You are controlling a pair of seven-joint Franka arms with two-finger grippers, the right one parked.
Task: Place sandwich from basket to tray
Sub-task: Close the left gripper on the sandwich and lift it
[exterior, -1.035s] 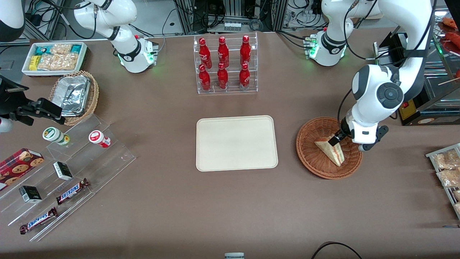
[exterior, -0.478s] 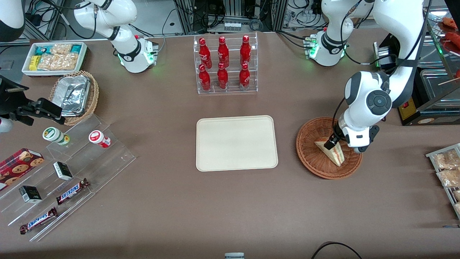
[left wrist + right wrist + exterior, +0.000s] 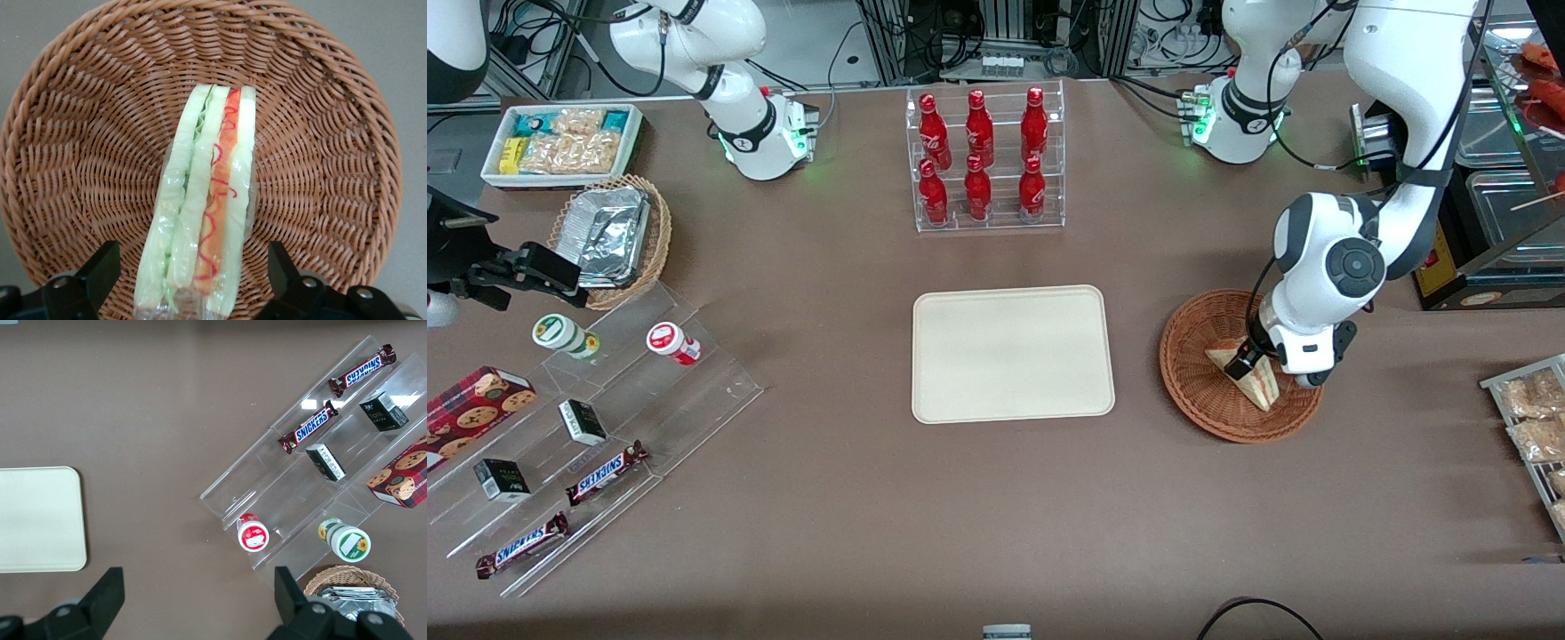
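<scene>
Sandwich (image 3: 203, 200), clear-wrapped wedge, in woven wicker basket (image 3: 320, 133) w/ gripper (image 3: 193, 280) jaws spread astride it.

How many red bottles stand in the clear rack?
6: three on the upper tier of the clear rack, three on the lower. The gripper is open, straddling the sandwich in the basket.

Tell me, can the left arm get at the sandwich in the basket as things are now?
Probably yes. The pincer hangs open right over the sandwich, one finger on each side of it. Nothing else lies in the basket, and its low rim does not block the way down.
</scene>
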